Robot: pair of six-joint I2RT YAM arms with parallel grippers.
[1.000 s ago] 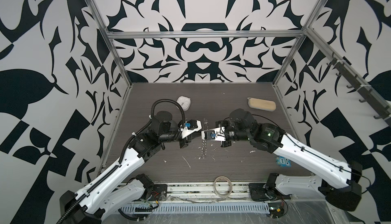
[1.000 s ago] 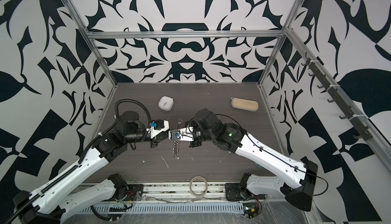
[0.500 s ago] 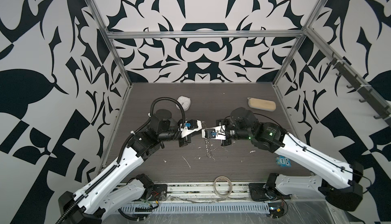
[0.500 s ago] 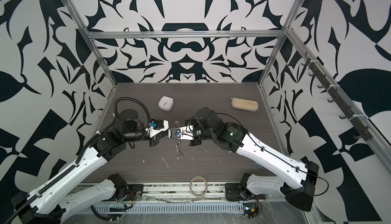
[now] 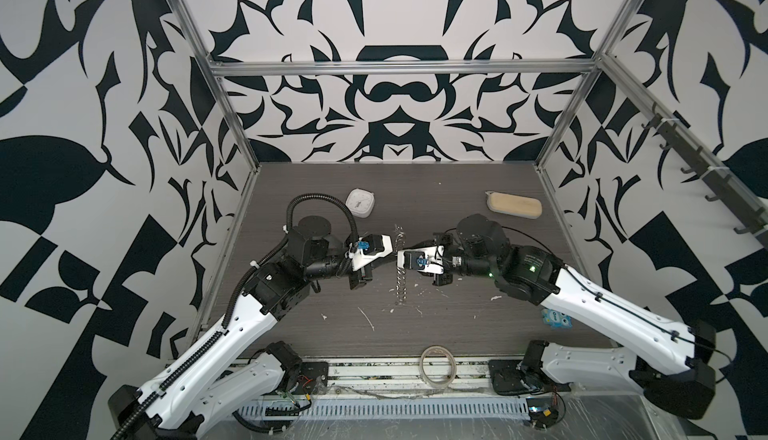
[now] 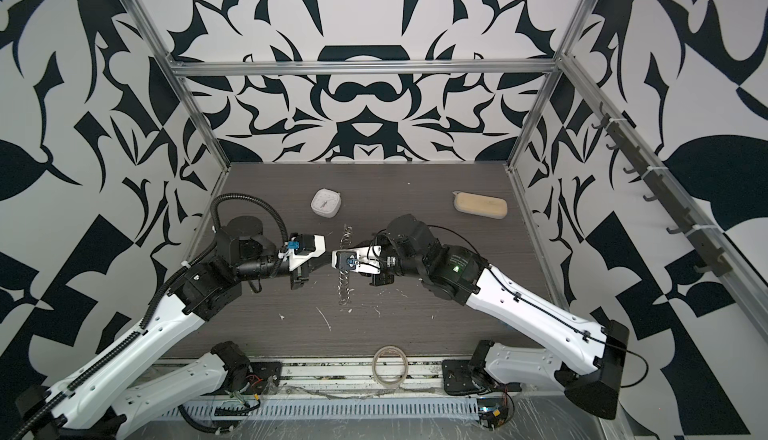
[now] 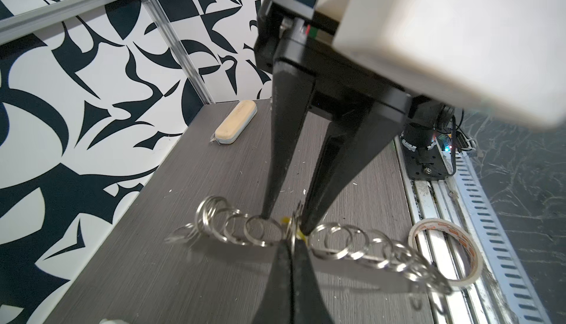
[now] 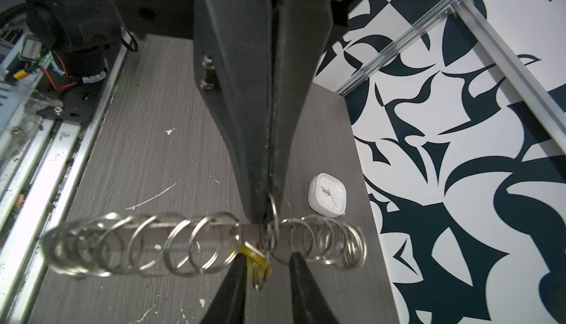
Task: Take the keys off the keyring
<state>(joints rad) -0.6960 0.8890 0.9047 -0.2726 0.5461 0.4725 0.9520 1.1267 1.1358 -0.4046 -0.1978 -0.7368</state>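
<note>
**Figure.** Above the middle of the dark tabletop [image 5: 457, 334], the keyring [image 5: 401, 286], a chain of steel rings, stretches front to back between the two arms. Its midsection is hidden in both top views behind the gripper bodies. The left gripper [image 8: 267, 212] is clamped on one ring of the chain. The right gripper [image 8: 266, 262] stands narrowly parted. The keys [image 8: 254, 256], a yellow tag, hang between its fingers [image 8: 229, 288], largely covered by rings; whether the tag touches a finger cannot be told. The chain's ends blur in the wrist views, so their contact with the tabletop is unclear.
</note>
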